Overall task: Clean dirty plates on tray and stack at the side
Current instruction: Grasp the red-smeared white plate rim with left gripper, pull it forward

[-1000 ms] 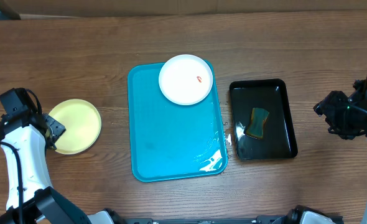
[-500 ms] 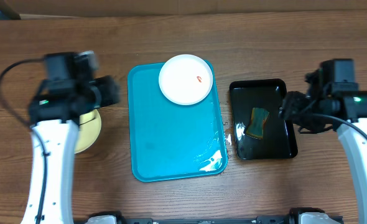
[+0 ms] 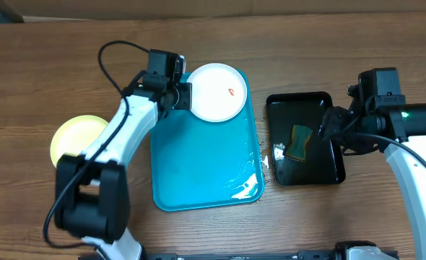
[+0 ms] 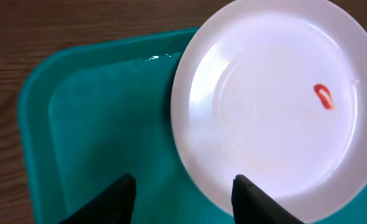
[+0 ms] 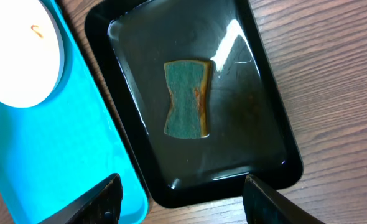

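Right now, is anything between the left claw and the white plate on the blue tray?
Nothing visible. The left claw is open right at the white plate's edge, with only bare tray beside it. The plate carries just a small red smear.

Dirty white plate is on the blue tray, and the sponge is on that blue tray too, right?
Not quite. The sponge lies in the black tray, beside the blue tray, as the right wrist view shows. The dirty white plate is on the blue tray.
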Controlling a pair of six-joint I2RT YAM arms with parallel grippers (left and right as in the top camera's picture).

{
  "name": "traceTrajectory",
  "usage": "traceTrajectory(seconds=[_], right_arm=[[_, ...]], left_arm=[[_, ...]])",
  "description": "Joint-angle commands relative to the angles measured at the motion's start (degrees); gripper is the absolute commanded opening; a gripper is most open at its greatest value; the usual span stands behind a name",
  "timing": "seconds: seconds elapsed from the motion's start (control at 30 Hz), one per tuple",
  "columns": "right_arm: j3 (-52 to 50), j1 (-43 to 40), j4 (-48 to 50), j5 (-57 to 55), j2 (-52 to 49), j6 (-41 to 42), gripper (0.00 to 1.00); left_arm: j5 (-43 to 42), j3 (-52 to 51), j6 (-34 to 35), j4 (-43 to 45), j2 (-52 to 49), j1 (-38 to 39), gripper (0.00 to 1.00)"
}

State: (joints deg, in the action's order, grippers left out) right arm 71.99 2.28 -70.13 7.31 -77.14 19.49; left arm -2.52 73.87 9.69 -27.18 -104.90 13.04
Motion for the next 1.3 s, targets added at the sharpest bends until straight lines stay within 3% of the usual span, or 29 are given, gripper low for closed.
traceTrajectory(seconds=[0.0, 0.17, 0.27, 0.3, 0.47, 0.63, 0.83, 1.0, 1.07, 1.27], right_arm=[[0.42, 0.24, -0.11, -0.59, 0.07, 0.28, 0.64], [0.42, 0.24, -0.11, -0.61, 0.07, 0.31, 0.64], [0.42, 0.24, -0.09, -0.61, 0.07, 0.28, 0.64], [0.42, 0.24, -0.09, -0.61, 0.07, 0.28, 0.64], [0.42, 0.24, -0.09, -0.61, 0.07, 0.28, 0.64], [0.39, 0.24, -0.74, -0.61, 0.07, 0.28, 0.64], [-3.30, 0.28, 0.57, 0.68, -0.04, 0.15, 0.64], [-11.63, 1.62, 9.07, 2.64, -1.11, -0.17, 0.62], [-14.56, 3.48, 13.57, 2.62, -3.21, -0.17, 0.56], [-15.30, 7.89, 21.09, -3.50, -12.46, -0.13, 0.56]], left_arm=[[-5.07, 0.37, 6.34, 2.67, -4.44, 0.07, 0.49], [-7.39, 0.37, 8.76, 3.23, -9.77, 1.07, 0.39], [-9.22, 0.37, 8.74, 1.66, -11.04, 1.46, 0.07], [-9.18, 0.37, 8.74, 0.70, -11.02, 1.46, 0.04], [-8.90, 0.66, 6.56, -4.81, -8.26, 0.74, 0.04], [-6.82, 0.66, 6.62, -16.04, -2.71, -0.44, 0.04], [-1.49, 0.66, 10.08, -25.03, 0.31, -0.24, 0.04], [-1.01, 0.31, 9.92, -25.38, 0.24, 0.15, 0.04], [-0.83, 0.09, 8.28, -24.44, 0.17, 0.28, 0.04], [-0.85, -0.76, 6.88, -23.56, -0.22, 1.42, 0.04]])
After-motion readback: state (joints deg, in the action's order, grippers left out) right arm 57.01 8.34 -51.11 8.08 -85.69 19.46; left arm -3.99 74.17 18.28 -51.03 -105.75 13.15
